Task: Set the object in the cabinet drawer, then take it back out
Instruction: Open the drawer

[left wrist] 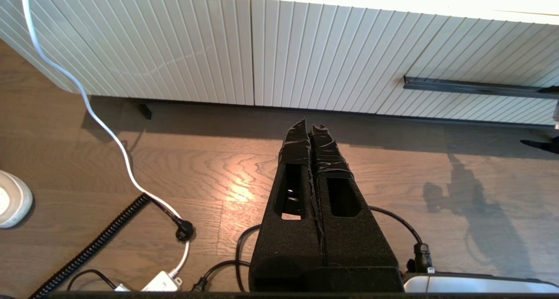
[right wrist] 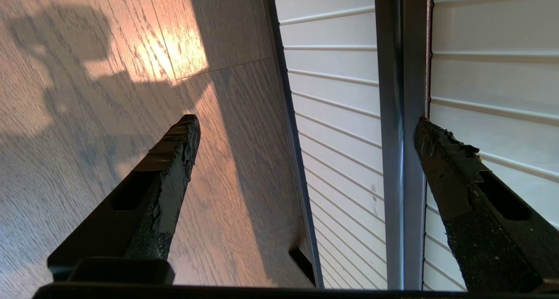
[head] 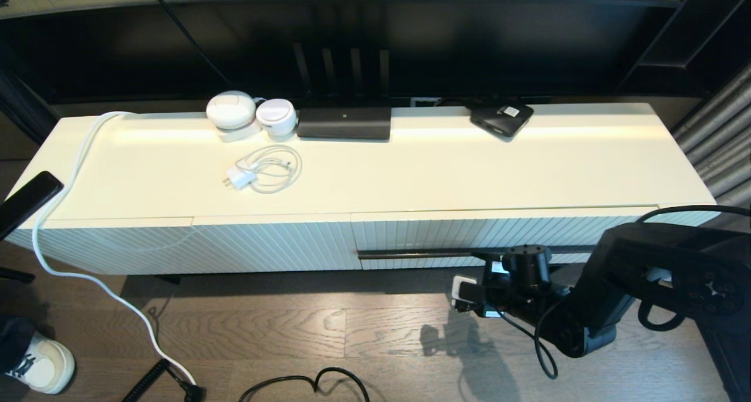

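Observation:
The cabinet drawer (head: 469, 233) is closed, its ribbed cream front carrying a long thin black bar handle (head: 410, 253). My right gripper (right wrist: 306, 122) is open right at the drawer front. The bar handle (right wrist: 399, 137) runs between its fingers, close beside one fingertip (right wrist: 430, 137); the other fingertip (right wrist: 185, 131) hangs over the floor below the drawer. The black folding umbrella is out of view in every frame. My left gripper (left wrist: 311, 126) is shut on nothing and is held high over the floor in front of the cabinet's left half.
On the cabinet top (head: 440, 173) lie a white charger with coiled cable (head: 261, 172), two round white devices (head: 230, 110), a black router (head: 344, 123) and a flat black box with a white label (head: 501, 118). Cables (head: 88, 273) trail over the wooden floor.

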{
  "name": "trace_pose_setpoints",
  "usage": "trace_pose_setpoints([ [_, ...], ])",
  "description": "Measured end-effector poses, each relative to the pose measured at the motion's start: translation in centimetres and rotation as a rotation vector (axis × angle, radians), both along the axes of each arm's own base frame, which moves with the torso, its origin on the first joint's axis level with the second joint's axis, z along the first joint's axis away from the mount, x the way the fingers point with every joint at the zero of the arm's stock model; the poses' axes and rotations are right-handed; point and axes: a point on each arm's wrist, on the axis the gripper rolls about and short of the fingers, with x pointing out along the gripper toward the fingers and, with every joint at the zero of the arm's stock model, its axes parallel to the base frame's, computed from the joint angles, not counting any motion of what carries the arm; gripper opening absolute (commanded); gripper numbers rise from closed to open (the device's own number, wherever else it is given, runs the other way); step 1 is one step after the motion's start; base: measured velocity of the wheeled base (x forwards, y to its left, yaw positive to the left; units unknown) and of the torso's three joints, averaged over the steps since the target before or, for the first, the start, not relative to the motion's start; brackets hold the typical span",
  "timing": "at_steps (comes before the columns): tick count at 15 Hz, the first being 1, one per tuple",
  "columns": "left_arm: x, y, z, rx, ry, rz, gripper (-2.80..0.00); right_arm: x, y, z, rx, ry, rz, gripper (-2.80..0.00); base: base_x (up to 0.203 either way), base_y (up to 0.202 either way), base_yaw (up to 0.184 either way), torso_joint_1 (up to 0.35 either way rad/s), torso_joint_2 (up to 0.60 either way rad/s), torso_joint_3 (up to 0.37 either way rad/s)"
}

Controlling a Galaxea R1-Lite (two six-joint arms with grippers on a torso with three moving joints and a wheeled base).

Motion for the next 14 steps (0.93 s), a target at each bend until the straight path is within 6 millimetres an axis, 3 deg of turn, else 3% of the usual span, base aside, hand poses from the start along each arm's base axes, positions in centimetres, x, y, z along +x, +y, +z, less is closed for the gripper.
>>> trace_pose_setpoints([
  [3,0.0,0.0,0.0,0.000,0.000,0.000,-2.80,-0.3,-0.1,-0.3,-0.007,0.025,-0.002,0.00,0.000,0.000,0.000,0.000,0.00,0.000],
  [14,0.0,0.0,0.0,0.000,0.000,0.000,-2.80,-0.9,-0.2,2.9,0.017,-0.043,0.002,0.00,0.000,0.000,0.000,0.000,0.00,0.000],
])
